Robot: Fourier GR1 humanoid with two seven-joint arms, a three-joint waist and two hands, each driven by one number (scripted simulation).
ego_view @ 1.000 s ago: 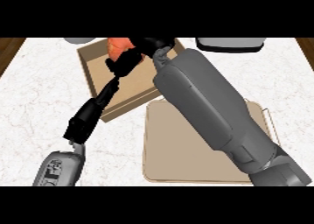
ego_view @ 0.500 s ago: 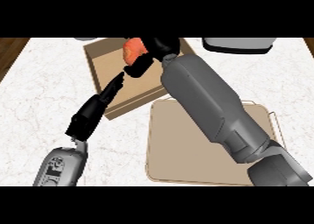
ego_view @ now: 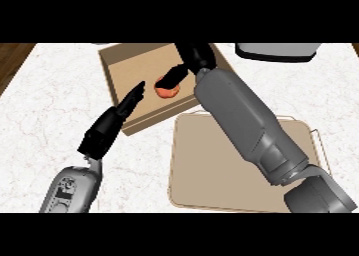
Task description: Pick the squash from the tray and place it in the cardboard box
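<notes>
The orange squash (ego_view: 166, 90) lies inside the cardboard box (ego_view: 130, 62) at the back of the counter, near the box's middle. My right hand (ego_view: 194, 56) hovers over the box's far right part; one straight finger (ego_view: 175, 75) points down at the squash and reaches its top edge, but nothing is curled round it. My right forearm crosses the tan tray (ego_view: 211, 195), which holds nothing I can see. My left hand (ego_view: 108, 127) is open, its straight fingers lying over the box's near left rim.
A grey and white appliance (ego_view: 276, 50) stands at the back right, beside the box. The white marble counter (ego_view: 34, 115) runs to a dark wooden edge at the far left. The tray sits close against the box's near right corner.
The squash has gone from my right hand's grip above the box's far edge down into the box. The right hand has opened above it. The left hand stays at the box's rim.
</notes>
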